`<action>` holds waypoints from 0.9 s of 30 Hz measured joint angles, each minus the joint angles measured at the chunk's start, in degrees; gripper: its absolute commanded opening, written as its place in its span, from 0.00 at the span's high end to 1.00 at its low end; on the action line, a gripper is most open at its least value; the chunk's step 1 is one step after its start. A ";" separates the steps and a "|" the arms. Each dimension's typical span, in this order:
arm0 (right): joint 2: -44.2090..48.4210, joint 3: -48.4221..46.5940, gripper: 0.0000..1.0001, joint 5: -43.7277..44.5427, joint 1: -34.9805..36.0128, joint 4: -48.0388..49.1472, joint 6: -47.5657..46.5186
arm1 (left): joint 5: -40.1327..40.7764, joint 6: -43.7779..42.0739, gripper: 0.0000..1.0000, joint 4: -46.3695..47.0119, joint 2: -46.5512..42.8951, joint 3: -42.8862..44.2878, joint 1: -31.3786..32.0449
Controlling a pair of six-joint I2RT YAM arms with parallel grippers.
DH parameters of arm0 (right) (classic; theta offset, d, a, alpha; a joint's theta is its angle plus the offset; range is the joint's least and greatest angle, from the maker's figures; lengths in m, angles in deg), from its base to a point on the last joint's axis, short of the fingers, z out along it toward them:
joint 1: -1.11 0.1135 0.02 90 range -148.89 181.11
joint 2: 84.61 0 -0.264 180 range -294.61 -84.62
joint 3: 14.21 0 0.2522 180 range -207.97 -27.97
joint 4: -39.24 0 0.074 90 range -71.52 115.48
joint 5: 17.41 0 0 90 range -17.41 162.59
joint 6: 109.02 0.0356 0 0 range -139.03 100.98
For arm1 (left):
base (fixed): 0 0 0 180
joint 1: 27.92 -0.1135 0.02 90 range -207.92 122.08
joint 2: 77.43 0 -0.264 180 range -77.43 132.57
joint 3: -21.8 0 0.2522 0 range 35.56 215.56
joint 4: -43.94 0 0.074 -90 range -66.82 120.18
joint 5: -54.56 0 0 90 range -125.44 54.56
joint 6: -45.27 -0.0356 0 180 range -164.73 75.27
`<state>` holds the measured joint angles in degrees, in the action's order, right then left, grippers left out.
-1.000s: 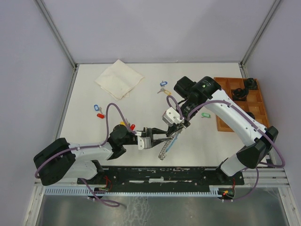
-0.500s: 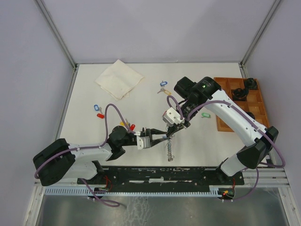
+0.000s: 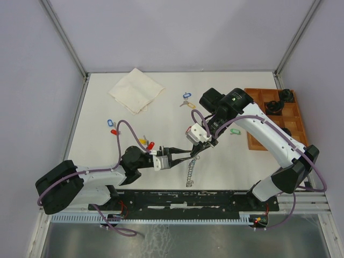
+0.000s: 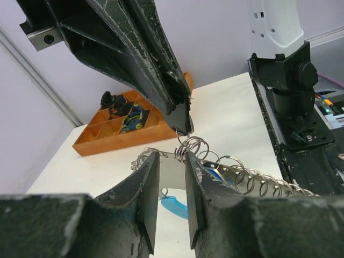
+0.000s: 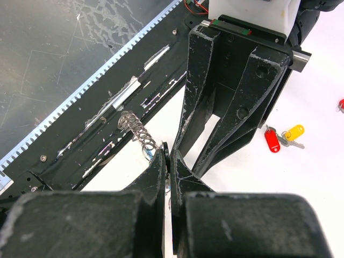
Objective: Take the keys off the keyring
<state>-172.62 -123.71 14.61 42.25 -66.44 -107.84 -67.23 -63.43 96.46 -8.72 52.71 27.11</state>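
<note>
My right gripper (image 3: pixel 198 146) is shut on the top of the keyring (image 3: pixel 189 174), a silvery chain of rings that hangs from it above the table. In the right wrist view the right gripper (image 5: pixel 169 153) pinches a thin dark part, with the keyring's rings (image 5: pixel 137 131) just beyond. My left gripper (image 3: pixel 185 155) meets it from the left. In the left wrist view the left gripper (image 4: pixel 172 156) is partly open by a flat silver key (image 4: pixel 173 172) at the rings (image 4: pixel 236 172). A light-blue band (image 4: pixel 174 207) shows below.
Loose tagged keys lie on the table: blue (image 3: pixel 186 95), green (image 3: pixel 233 131), blue and red (image 3: pixel 112 127), yellow and red (image 3: pixel 146 143). A folded cloth (image 3: pixel 136 90) lies at the back left. An orange compartment tray (image 3: pixel 248 121) stands at the right.
The left arm has drawn back slightly to the left. The hanging chain swung right, then settled straighter below the grippers. The right arm has stayed put.
</note>
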 measured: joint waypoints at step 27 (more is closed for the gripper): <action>0.00 0.31 0.99 -0.26 0.00 -0.02 -0.02 | -3.43 1.53 0.75 1.25 2.99 1.01 -0.04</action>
<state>-172.62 -123.41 14.35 42.25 -66.46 -107.86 -70.66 -61.90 97.71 -5.73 53.71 27.06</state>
